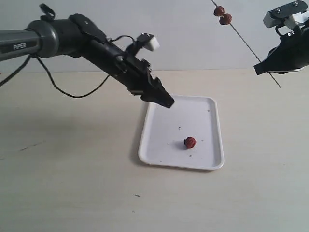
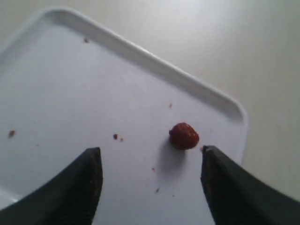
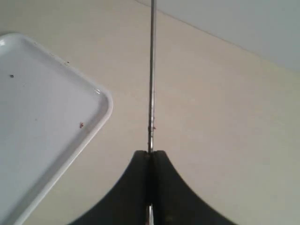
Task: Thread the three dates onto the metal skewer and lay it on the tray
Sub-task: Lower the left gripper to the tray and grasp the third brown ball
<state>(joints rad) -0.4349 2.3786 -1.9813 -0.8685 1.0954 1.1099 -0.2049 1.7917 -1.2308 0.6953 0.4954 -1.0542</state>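
Now we hover spread left fingers (image 2: 86, 183) over the last wrinkled red-brown date (image 2: 183, 136) on the white rectangular tray (image 2: 70, 84); clenched right fingers (image 3: 138, 187) hold the thin grey metal skewer (image 3: 151, 84). Next, likely, grasp it.

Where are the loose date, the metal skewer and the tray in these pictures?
loose date (image 1: 190, 142), exterior view, middle of the fruit.
metal skewer (image 3: 151, 77), right wrist view, midway along the bare shaft.
tray (image 1: 183, 116), exterior view, bare white floor.
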